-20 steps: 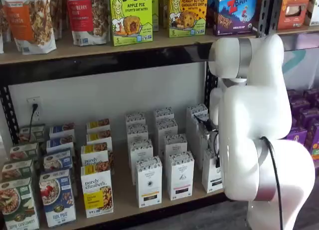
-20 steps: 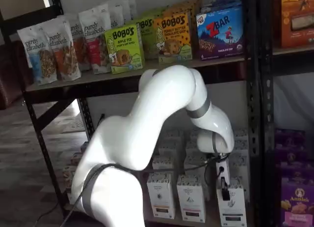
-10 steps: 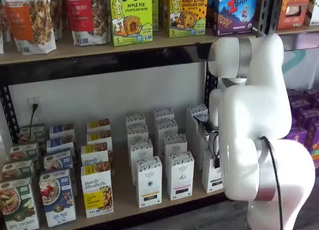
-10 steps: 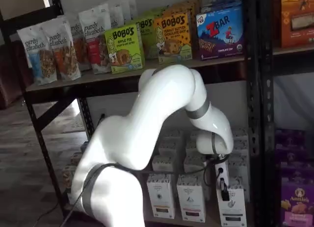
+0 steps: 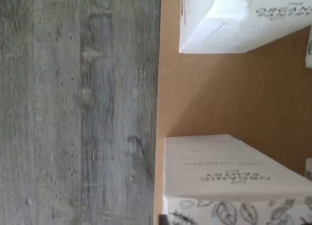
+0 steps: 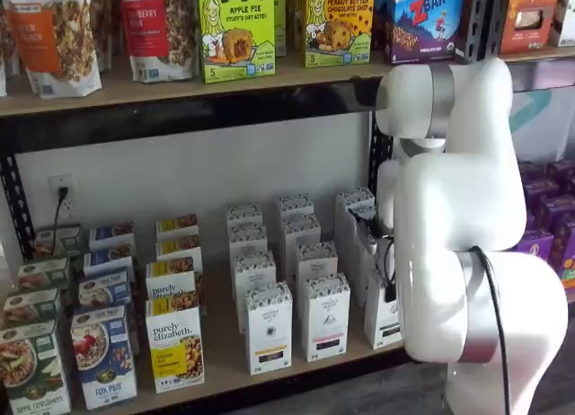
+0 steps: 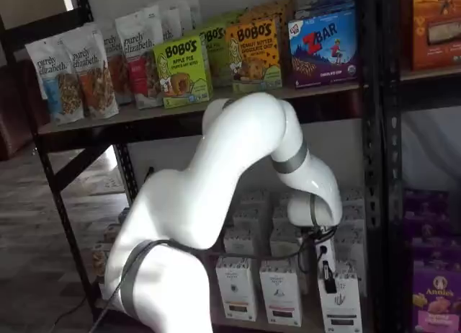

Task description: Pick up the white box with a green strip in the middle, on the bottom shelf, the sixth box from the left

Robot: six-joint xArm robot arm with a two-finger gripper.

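Observation:
The white box stands at the right end of the front row on the bottom shelf, partly hidden by the arm. It also shows in a shelf view, with a speckled top band. My gripper hangs right at the box's top edge. Only a black finger shows side-on, so its state is unclear. In a shelf view the gripper is mostly hidden behind the white arm. The wrist view shows a white carton with a speckled band on the pale board.
More white cartons with black bars stand in rows left of the box. Granola boxes fill the shelf's left part. A black rack post rises just right of the gripper. The wrist view shows grey plank floor beyond the shelf edge.
The arm has barely moved, and the gripper is still at the top of the white box.

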